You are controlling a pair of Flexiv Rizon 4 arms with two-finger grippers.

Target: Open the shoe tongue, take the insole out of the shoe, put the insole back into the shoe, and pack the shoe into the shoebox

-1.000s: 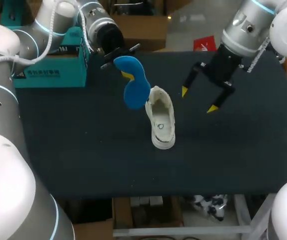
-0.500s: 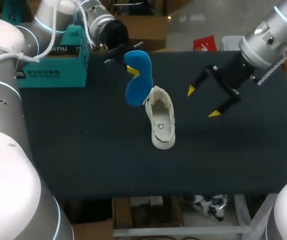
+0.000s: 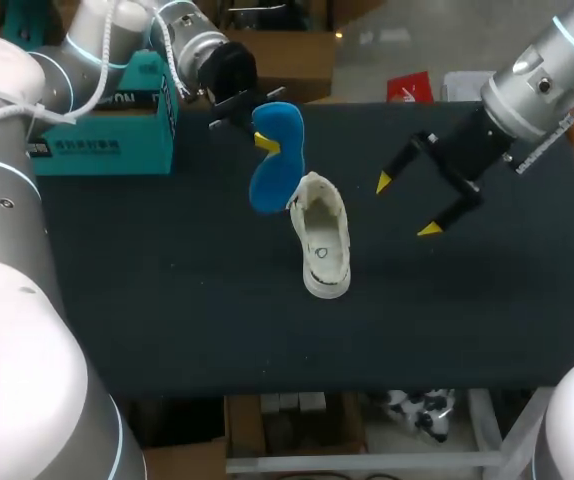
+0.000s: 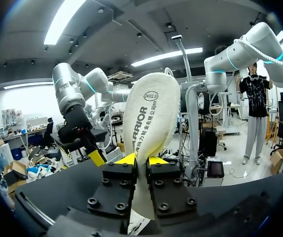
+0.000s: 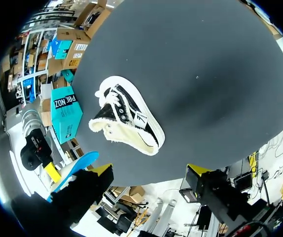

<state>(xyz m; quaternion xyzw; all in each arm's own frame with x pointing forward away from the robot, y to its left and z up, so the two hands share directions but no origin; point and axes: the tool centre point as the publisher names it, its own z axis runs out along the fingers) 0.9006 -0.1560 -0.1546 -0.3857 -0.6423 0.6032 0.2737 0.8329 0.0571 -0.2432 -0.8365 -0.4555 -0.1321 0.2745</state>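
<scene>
Your left hand (image 3: 262, 141) is up over the far side of the surface (image 3: 167, 290), and it has the insole (image 3: 275, 165). Both yellow-tipped fingers are pinched tight on it from two sides. In the left wrist view the same hand (image 4: 141, 160) grips the insole (image 4: 149, 118) around its narrow middle, with one end standing up ahead of the fingers and the pale cream face showing. From above you see the blue face instead. The insole is out of the shoe and off the surface.

In the head view its lower end hangs just beside the far end of the shoe (image 3: 322, 235). I can't tell from here whether the two touch.

The shoe stands on its sole near the middle of the surface. The right wrist view picks up the shoe (image 5: 126, 123) with its black upper, white laces and white sole rim. Beyond it sits the teal shoebox (image 5: 65, 111), and the blue insole (image 5: 75, 168) shows beside the near finger.

In the head view the shoebox (image 3: 107, 135) is at the far left corner, well apart from the shoe.

Your right hand (image 3: 407, 206) hovers above the surface to the right of the shoe, fingers spread wide, nothing between them. Its own view shows the right hand (image 5: 149, 170) looking down at the shoe with bare dark surface (image 5: 205, 74) around it.
</scene>
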